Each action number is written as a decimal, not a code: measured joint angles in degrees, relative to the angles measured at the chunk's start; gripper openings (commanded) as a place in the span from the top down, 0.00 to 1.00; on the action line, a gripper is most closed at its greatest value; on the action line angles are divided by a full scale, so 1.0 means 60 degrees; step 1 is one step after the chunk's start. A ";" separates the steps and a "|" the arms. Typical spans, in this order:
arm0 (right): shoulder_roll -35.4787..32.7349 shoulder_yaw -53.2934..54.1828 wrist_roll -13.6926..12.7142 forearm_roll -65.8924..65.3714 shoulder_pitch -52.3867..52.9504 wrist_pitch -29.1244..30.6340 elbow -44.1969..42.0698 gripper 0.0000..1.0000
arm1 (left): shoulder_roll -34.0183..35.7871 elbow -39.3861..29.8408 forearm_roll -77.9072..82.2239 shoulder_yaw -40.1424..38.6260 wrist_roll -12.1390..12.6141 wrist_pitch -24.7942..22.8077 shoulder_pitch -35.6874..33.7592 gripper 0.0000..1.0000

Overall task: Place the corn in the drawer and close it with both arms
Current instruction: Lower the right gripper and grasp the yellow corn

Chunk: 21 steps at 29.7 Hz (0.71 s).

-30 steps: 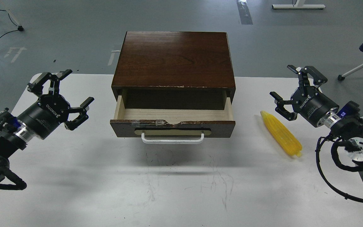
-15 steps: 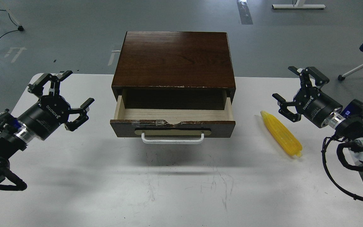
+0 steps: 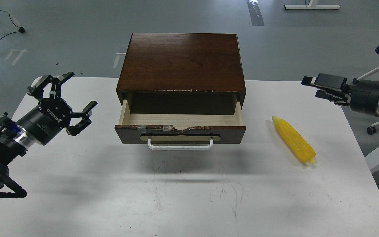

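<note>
Right pincer point(image 3: 311, 86): swung up and outward, now side-on past table point(image 3: 189, 197) edge | corn point(image 3: 293, 139): formerly just below-left of pincer, now well below-left | right elbow, cables: gone from view

The drawer point(image 3: 180, 126) stands pulled open at the table's point(image 3: 183, 197) far middle, its pale inside bare. The corn point(image 3: 293, 139) lies on the table to its right, well apart from both claws. The left claw point(image 3: 66, 95) hovers spread wide. The right claw point(image 3: 319, 87) is seen side-on, its spread unclear.
</note>
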 measured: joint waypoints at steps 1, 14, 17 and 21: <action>0.0038 -0.0246 0.0000 -0.0274 -0.0009 -0.0134 -0.0126 0.00 | 0.0012 -0.0002 0.0000 0.0000 0.0000 0.0000 0.0000 0.00; 0.1280 -0.2324 -0.0003 -0.0744 -0.0033 -0.1552 -0.1234 0.01 | 0.0042 -0.0023 0.0000 -0.0006 0.0000 0.0000 0.0000 0.00; 0.1556 -0.2459 -0.0004 -0.0744 -0.0043 -0.1584 -0.1247 0.01 | 0.0041 -0.0020 0.0000 -0.0008 0.0000 0.0000 0.0000 0.00; 0.1822 -0.2619 -0.0003 -0.0744 -0.0043 -0.1597 -0.1261 0.03 | 0.0046 -0.0020 0.0000 -0.0013 0.0000 0.0000 0.0000 0.00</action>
